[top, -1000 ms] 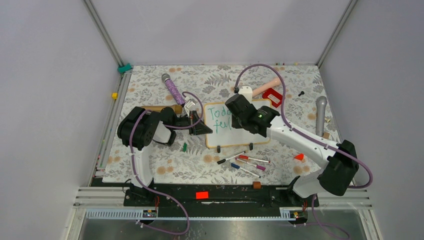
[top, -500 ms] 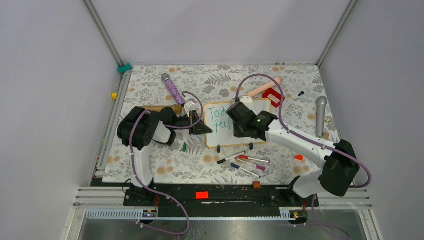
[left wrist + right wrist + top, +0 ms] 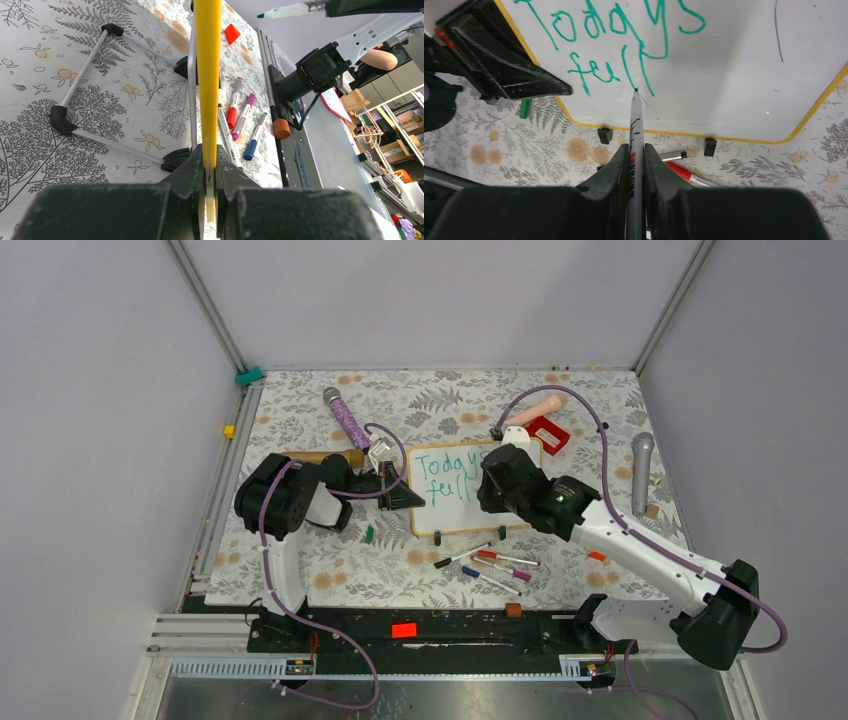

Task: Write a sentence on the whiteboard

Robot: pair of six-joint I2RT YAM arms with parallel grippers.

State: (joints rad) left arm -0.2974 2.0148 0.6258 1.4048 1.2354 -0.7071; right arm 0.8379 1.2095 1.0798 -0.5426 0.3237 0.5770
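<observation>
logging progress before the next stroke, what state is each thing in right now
whiteboard, left edge clamped in the left end effector
sentence, unfinished, "Todays" and a second word in green
marker, uncapped, gripped by the right end effector, tip just off the board
green cap, off, lying beside the board
spare markers, capped, lying in front of the board
</observation>
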